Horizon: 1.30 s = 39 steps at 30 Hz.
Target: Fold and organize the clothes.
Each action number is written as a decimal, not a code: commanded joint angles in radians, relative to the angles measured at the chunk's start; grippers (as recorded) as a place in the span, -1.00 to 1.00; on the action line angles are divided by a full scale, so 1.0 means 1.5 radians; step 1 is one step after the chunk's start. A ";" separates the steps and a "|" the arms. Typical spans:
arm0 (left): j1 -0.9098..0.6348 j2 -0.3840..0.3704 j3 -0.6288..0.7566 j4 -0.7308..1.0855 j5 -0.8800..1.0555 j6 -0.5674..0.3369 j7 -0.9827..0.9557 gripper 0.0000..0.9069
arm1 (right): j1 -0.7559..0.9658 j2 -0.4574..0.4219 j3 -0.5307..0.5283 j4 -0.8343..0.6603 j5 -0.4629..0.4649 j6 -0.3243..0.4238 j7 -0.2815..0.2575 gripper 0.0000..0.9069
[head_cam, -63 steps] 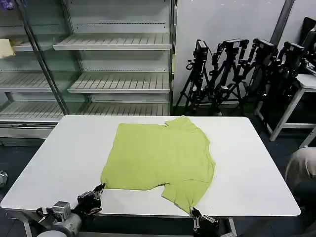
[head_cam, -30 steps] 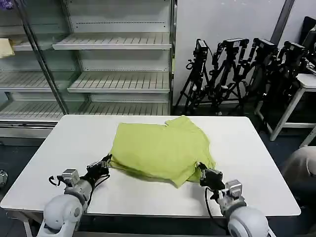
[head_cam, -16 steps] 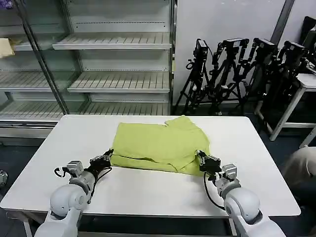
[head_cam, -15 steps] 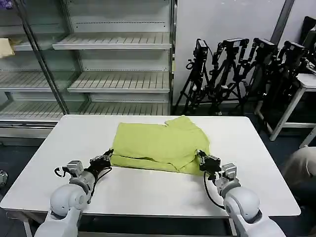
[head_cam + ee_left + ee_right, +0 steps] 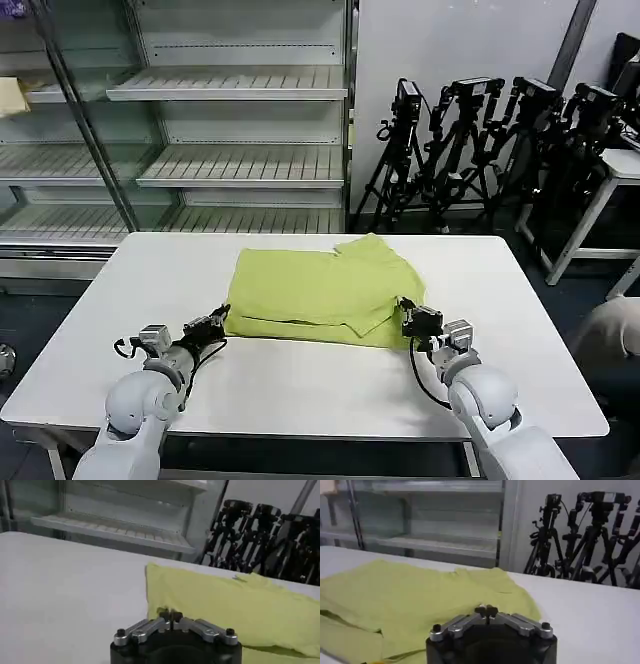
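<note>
A white tabletop (image 5: 300,390) carries a lime yellow-green T-shirt (image 5: 325,290), which lies between the two grippers and a little beyond them, its near strip doubled over onto the rest so a folded edge runs along the side facing the robot. The left gripper (image 5: 215,323) sits low at the shirt's near left corner, its fingertips pressed together; in the left wrist view (image 5: 170,614) the tips meet right at the yellow cloth, and it appears to pinch the hem, though the fabric between them is hard to make out. The right gripper (image 5: 412,318) rests at the near right corner, likewise clenched, with the shirt spreading out ahead of it in the right wrist view (image 5: 486,611). The step in hand looks like the end of the first lengthwise fold, with the lifted hem laid onto the shirt body. The next move would likely call for both grippers to let go, draw clear, then take hold at the near folded edge for another fold away from the robot.
</note>
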 commanded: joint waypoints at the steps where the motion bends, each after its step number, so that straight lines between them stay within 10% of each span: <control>1: 0.001 0.003 -0.003 -0.008 0.011 -0.001 0.004 1.00 | 0.009 0.000 0.003 -0.013 -0.011 -0.003 -0.001 1.00; 23: 0.084 0.017 0.003 -0.074 0.075 0.002 -0.007 1.00 | -0.191 -0.062 0.077 0.156 0.019 -0.063 0.009 1.00; 24: 0.083 0.017 0.003 -0.071 0.075 0.002 -0.005 0.18 | -0.191 -0.062 0.077 0.155 0.020 -0.064 0.011 -0.78; 25: 0.082 0.018 0.003 -0.067 0.074 0.002 -0.004 -0.89 | -0.191 -0.062 0.077 0.154 0.020 -0.064 0.011 -1.00; 39: 0.077 0.018 0.007 -0.056 0.075 0.002 0.013 -0.96 | -0.183 -0.062 0.076 0.124 0.045 -0.087 0.012 -1.00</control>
